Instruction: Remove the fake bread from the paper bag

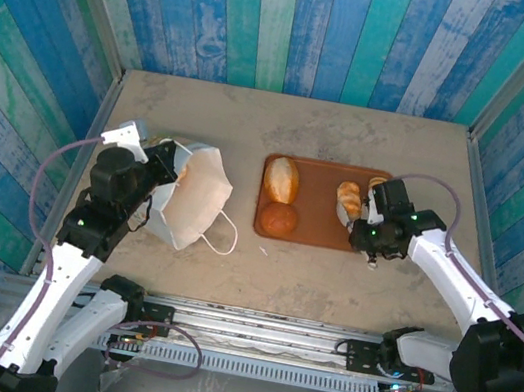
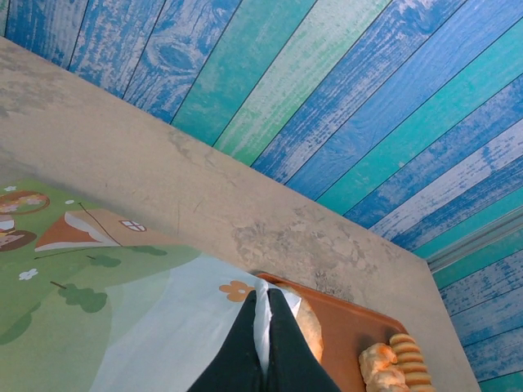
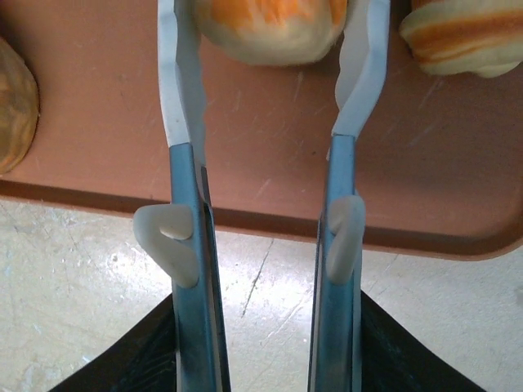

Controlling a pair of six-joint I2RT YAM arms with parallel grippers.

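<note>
**Four pieces on the tray, bag contents not visible**

We count four of the fake bread pieces on the brown tray (image 1: 322, 169): a pale oval loaf (image 1: 282, 177), a round brown bun (image 1: 278, 219), a ridged roll (image 3: 466, 37) and a pastry (image 3: 270, 24). The right gripper (image 3: 268, 73) stands with its jaws parted either side of that pastry; we judge it is resting on the tray, not clamped. The left gripper (image 2: 263, 306) is pinched tight on a white edge of the paper bag (image 1: 195, 200), which lies left of the tray, well apart from it. We cannot see whether any bread is left inside. The bag's long axis runs from far-left to near-right, with one cord handle (image 1: 223, 235) at the near-right end. The loaf's long axis runs far-to-near.
</note>
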